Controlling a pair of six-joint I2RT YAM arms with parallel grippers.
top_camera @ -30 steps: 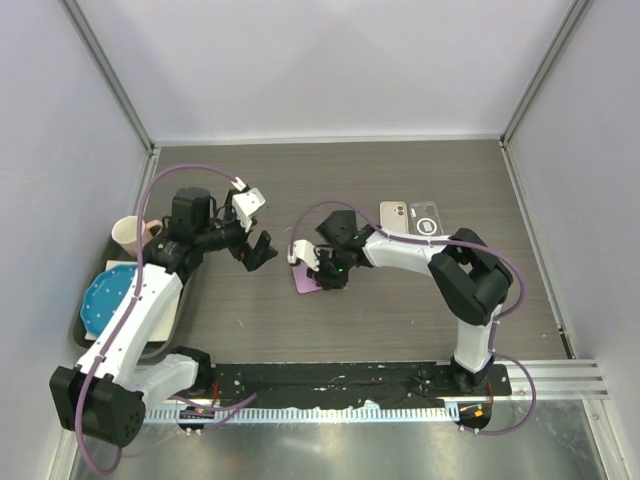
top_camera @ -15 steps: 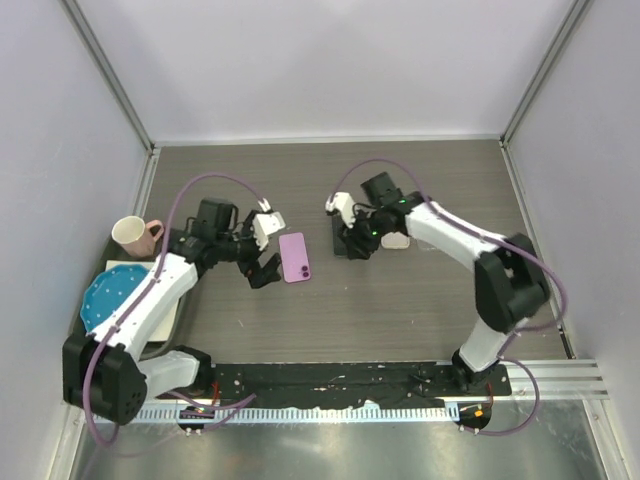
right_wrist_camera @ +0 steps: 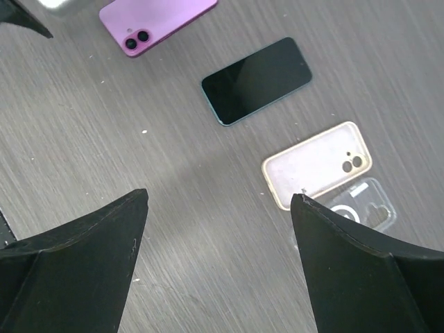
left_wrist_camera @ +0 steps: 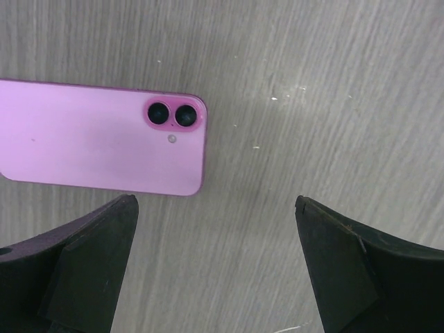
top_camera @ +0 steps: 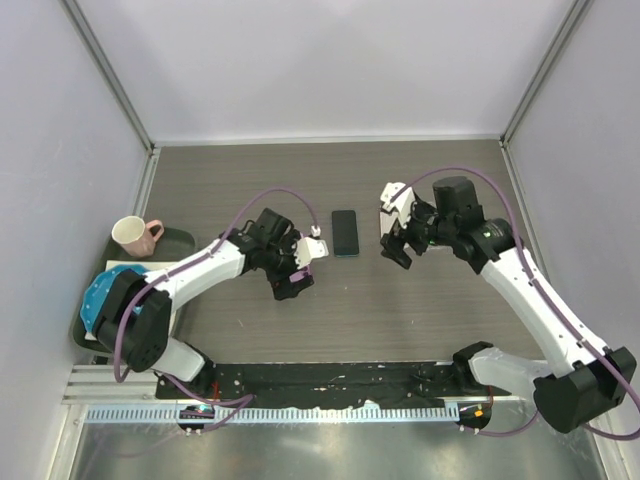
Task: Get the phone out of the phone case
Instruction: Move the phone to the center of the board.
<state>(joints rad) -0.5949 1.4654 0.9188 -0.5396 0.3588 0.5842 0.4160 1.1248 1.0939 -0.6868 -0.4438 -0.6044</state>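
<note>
Near edge: both arm bases sit on the black mounting rail [top_camera: 350,378].

Left tool [left_wrist_camera: 215,208]: jaws fully apart, with only bare desk [top_camera: 420,320] between them. It has swung in from the left and now hovers over the pink phone [left_wrist_camera: 97,146], which lies flat with its back up. No contact is visible.

Just beyond: another phone [top_camera: 345,232] lies flat, dark screen up, alone on the desk. It is near the pink phone but clear of it. A second ago the right tool was working at the pink phone. Half a second ago the pink phone was already down and that tool carried the dark phone.

Right tool [right_wrist_camera: 218,198]: it has let go and drawn back to the right of the dark phone. Its jaws are wide and empty.

Reading: the two phones are separated and both released. The task goes on, with the open left tool now down near the pink phone.

Farther right: a beige case [right_wrist_camera: 316,164] with a clear case [right_wrist_camera: 361,206] just beside it. Neither tool is on them.

Surface: matte grey-brown wood grain with a few pale specks. At the left edge is a dark tray [top_camera: 183,238] holding a blue plate [top_camera: 100,295]. A pink cup [top_camera: 130,235] stands at the tray's far corner.

Room: plain white walls [top_camera: 320,70] on three sides, with metal posts in the corners.
</note>
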